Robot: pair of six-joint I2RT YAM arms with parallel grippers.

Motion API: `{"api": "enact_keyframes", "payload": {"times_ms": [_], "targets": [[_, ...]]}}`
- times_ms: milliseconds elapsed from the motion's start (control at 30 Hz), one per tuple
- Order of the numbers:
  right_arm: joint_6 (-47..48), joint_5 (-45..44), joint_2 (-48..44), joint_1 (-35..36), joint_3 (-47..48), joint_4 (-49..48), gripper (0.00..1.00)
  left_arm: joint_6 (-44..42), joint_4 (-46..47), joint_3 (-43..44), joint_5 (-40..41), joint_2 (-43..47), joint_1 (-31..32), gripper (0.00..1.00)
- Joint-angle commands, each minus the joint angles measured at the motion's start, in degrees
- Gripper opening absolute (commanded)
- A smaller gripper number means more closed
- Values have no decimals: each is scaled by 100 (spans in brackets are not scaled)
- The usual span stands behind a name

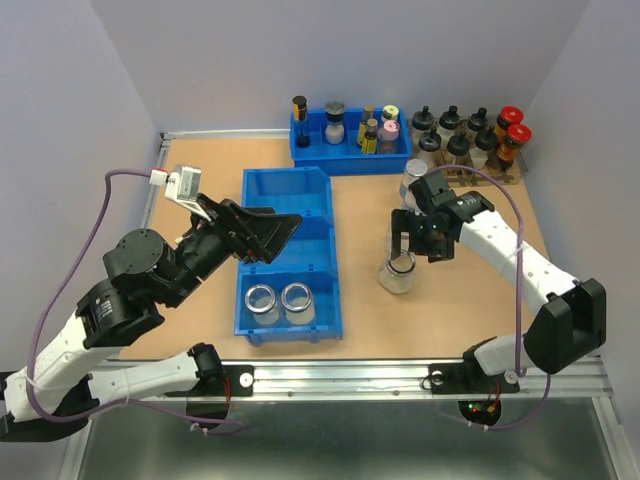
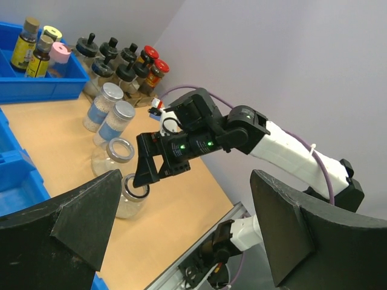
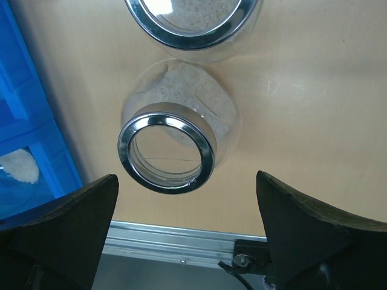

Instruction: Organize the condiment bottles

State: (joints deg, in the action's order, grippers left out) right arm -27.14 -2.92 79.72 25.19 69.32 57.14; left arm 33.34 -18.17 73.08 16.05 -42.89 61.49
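Two open glass jars (image 1: 262, 302) (image 1: 297, 298) with silvery rims stand in the near compartment of the long blue bin (image 1: 288, 190). My left gripper (image 1: 280, 240) hovers open over the bin's middle, holding nothing. On the table right of the bin stands another open jar (image 1: 396, 272) (image 3: 166, 151) (image 2: 130, 193) with pale grains inside. My right gripper (image 1: 405, 245) (image 3: 186, 178) hangs open just above it, its fingers apart from the glass. One more open jar (image 2: 115, 154) (image 3: 190, 21) and two pale-lidded jars (image 2: 106, 103) (image 2: 118, 118) stand behind it.
A small blue tray (image 1: 350, 160) of coloured spice bottles sits at the back. A rack of black- and red-capped bottles (image 1: 470, 135) stands at the back right. The metal rail (image 1: 400, 380) runs along the table's near edge.
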Motion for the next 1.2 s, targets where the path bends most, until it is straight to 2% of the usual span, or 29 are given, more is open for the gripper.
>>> {"api": "enact_keyframes", "payload": {"times_ms": [0,533,900,1167], "targets": [[560,265,131,3,187,7,100,-30,306,-101,-15,9,-6,99],[850,169,834,381,644,25,96,-38,323,-233,126,159,-6,99],[841,256,852,531,477,43,96,-65,314,-268,214,211,-6,99],[833,265,632,548,829,7,97,-100,314,-241,249,202,-6,99]]}}
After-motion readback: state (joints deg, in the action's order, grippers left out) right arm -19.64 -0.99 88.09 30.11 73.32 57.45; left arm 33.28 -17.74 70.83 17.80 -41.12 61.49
